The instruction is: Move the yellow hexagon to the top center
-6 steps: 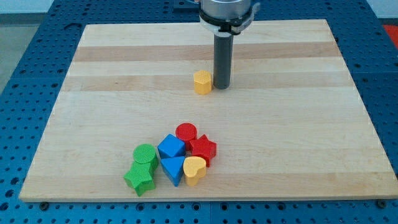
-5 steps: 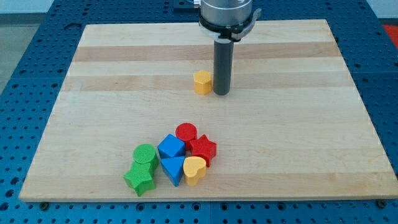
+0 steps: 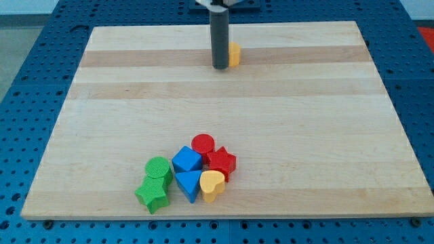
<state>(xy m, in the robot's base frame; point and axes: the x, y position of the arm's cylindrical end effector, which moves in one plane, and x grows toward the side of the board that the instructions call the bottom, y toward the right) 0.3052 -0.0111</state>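
Yellow hexagon (image 3: 234,54) sits near the surface's (image 3: 305,102) top centre, so you can judge the task nearly done. My tip (image 3: 220,67) touches its left side; with no hand fitted, nothing grasps. Other blocks cluster well apart below.

Bright, even light falls from above. Shadows are faint and soft, hugging the base of my tip (image 3: 220,67). Everything looks sharp, with no glare.
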